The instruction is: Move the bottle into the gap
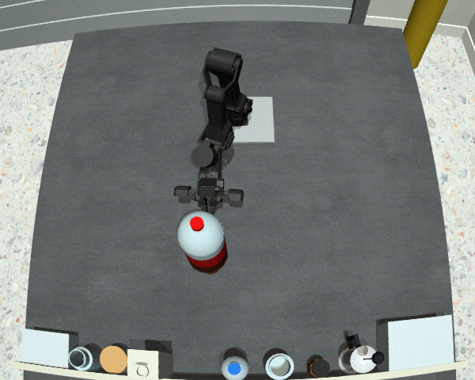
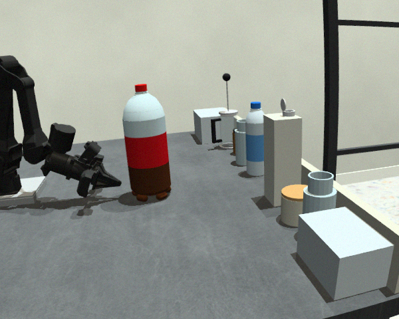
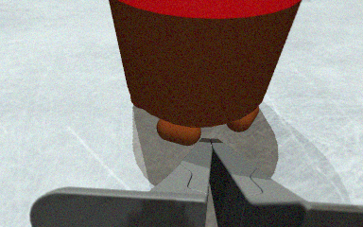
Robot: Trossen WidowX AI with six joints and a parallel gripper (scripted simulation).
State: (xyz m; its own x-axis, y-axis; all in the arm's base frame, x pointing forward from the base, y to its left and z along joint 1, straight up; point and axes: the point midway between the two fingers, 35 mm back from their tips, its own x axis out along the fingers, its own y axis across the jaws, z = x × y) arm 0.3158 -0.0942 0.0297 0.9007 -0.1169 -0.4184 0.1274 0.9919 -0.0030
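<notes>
A large bottle with a red cap and red label [image 1: 207, 258] [image 2: 146, 151] [image 3: 207, 61] stands upright on the table, in front of the gripper. My gripper [image 1: 209, 212] [image 2: 120, 183] [image 3: 208, 147] is shut and empty. Its tips point at the lower part of the bottle, low above the table; in the exterior view a narrow space shows between them, and whether they touch cannot be told in the wrist view. The row stands along the far edge. Its gap lies between the cream carton [image 1: 142, 359] [image 2: 282, 157] and the blue-capped bottle [image 1: 234, 368] [image 2: 255, 147].
Left of the carton in the top view are an orange-lidded jar [image 1: 113, 359] [image 2: 292, 207], a glass jar [image 1: 81, 359] [image 2: 319, 201] and a white box [image 1: 45, 347] [image 2: 344, 254]. Right are a glass jar [image 1: 279, 366], a brown jar [image 1: 318, 367], a press [image 1: 362, 359] and a white box [image 1: 420, 342]. A ledge [image 2: 358, 209] backs the row.
</notes>
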